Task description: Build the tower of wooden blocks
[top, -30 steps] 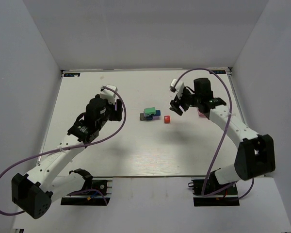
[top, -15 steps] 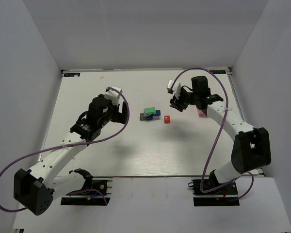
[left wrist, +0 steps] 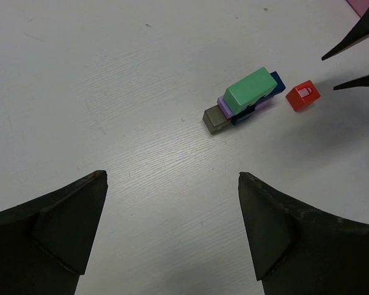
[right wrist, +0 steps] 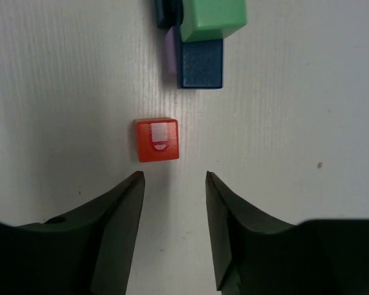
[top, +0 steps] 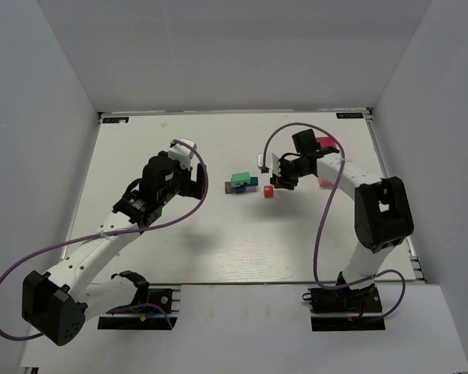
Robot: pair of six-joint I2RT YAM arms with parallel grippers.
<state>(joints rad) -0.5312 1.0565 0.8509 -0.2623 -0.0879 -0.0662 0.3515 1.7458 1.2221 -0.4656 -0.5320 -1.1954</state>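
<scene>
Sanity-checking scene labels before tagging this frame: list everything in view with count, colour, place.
green block: 1, green, top of the cluster, mid-table
blue block: 1, dark blue, under the green one
purple block: 1, lilac, under the green one, mostly hidden
dark grey block: 1, dark grey, on the table at the cluster's end
red cube: 1, red with a white mark, alone, apart from the cluster
pink tray: 1, pink, right side, partly behind the right arm
table: 1, white
cables: 2, purple, one per arm
left pincer: 1, black, open, empty
right pincer: 1, black, open, empty, just short of the red cube
</scene>
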